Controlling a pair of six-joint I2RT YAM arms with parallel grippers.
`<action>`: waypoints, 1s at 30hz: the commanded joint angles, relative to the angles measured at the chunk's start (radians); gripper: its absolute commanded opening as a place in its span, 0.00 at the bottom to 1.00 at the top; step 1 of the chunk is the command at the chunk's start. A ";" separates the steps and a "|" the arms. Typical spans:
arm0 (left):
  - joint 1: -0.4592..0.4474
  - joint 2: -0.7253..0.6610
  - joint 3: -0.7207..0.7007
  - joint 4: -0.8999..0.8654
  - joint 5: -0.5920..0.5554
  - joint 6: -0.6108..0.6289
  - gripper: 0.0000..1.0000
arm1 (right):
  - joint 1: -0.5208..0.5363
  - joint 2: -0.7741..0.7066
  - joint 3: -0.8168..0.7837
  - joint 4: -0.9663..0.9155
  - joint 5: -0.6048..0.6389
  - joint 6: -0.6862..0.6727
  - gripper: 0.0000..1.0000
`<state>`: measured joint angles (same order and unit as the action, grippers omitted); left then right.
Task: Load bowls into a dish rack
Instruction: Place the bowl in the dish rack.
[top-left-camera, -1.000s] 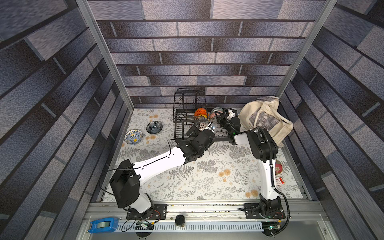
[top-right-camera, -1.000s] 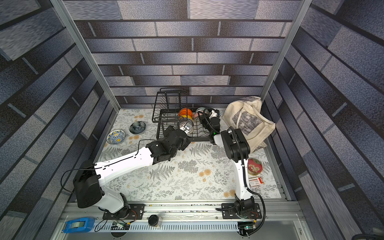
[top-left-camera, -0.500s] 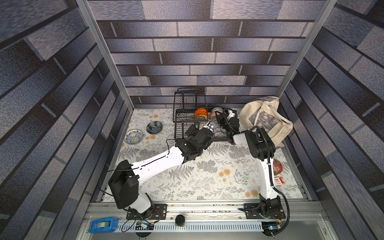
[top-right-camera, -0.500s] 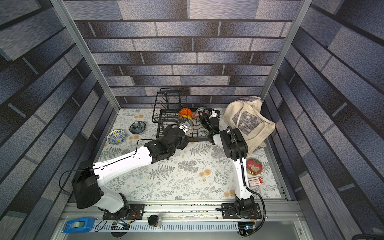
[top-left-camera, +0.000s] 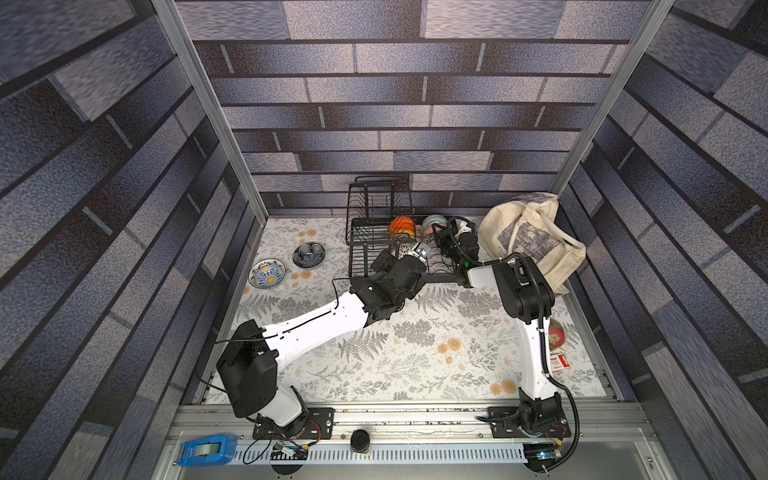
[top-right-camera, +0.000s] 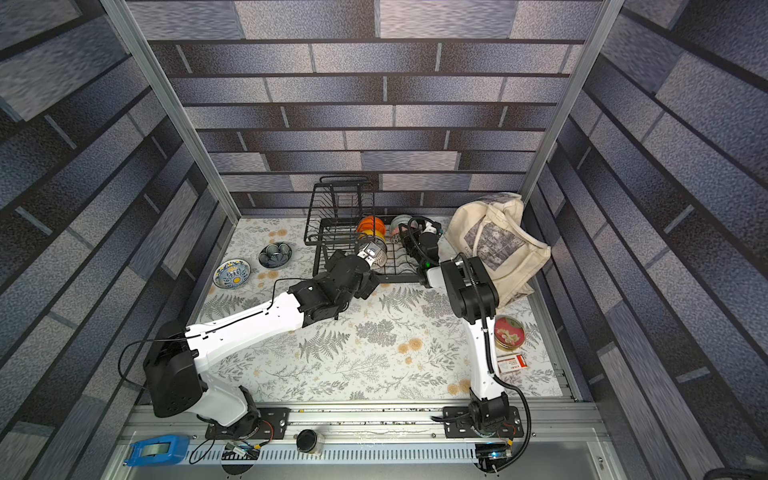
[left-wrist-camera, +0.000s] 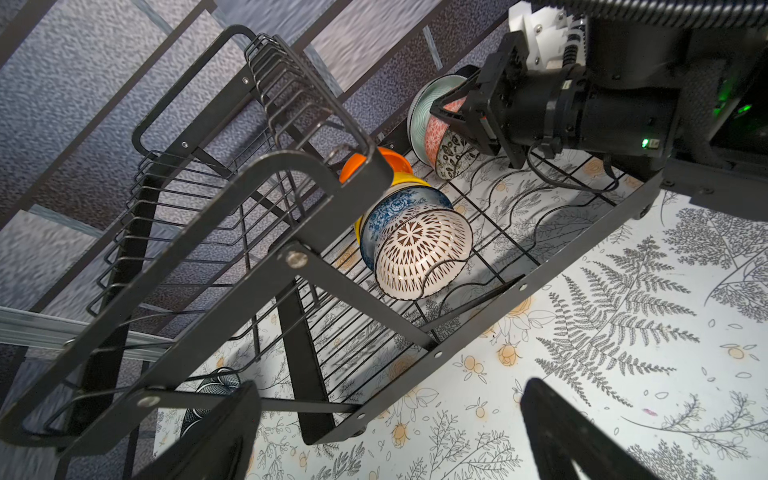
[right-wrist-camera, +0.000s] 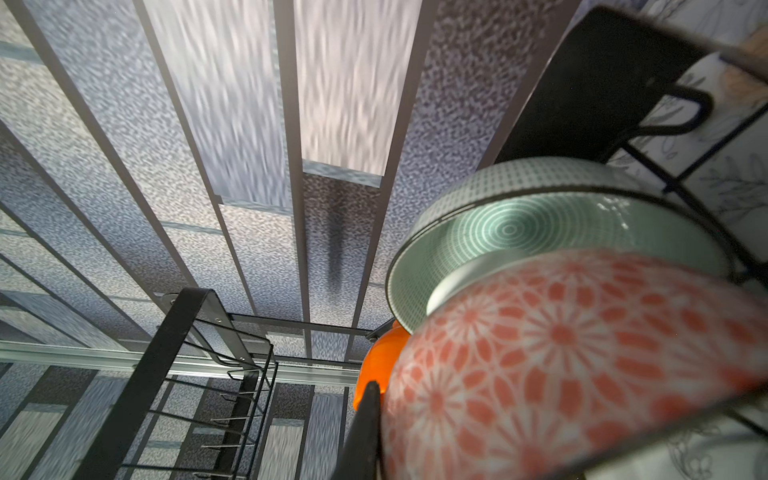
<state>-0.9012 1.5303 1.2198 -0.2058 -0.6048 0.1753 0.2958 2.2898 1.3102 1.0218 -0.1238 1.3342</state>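
Top view: the black wire two-tier dish rack stands at the back of the fern-printed surface, with both arms reaching to it. Two bowls sit upright on the surface, well apart from the rack and near each other: a shallow blue-and-yellow patterned bowl and a dark blue-grey round bowl. These two appear to be what is left to load.

Left wrist view: six bowls stand on edge in the rack's lower tier, in two rows. One row holds four: a glossy orange bowl, a glossy yellow bowl, a blue-and-white floral bowl and a white bowl with dark lattice. The other holds two: a pale green ringed bowl and a coral-and-white flower-patterned bowl with a black-and-white leafy inside. The left gripper hangs before the rack, its fingers spread wide and empty. The right gripper is clenched on the rim of the coral-and-white flower-patterned bowl.

Right wrist view: that bowl fills the frame, leaning against the pale green ringed bowl, with one finger against its wall. By my count six of eight are racked.
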 joint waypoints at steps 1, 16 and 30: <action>0.002 -0.042 -0.011 -0.013 0.010 -0.022 1.00 | -0.005 -0.041 0.017 -0.121 0.008 0.008 0.13; -0.002 -0.058 -0.014 -0.010 0.011 -0.019 1.00 | -0.005 -0.045 0.121 -0.380 -0.022 0.019 0.19; -0.002 -0.076 -0.019 -0.009 0.016 -0.019 1.00 | -0.005 -0.047 0.162 -0.445 -0.027 0.035 0.32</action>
<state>-0.9016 1.4929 1.2198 -0.2085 -0.5983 0.1753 0.2958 2.2688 1.4582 0.6510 -0.1394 1.3674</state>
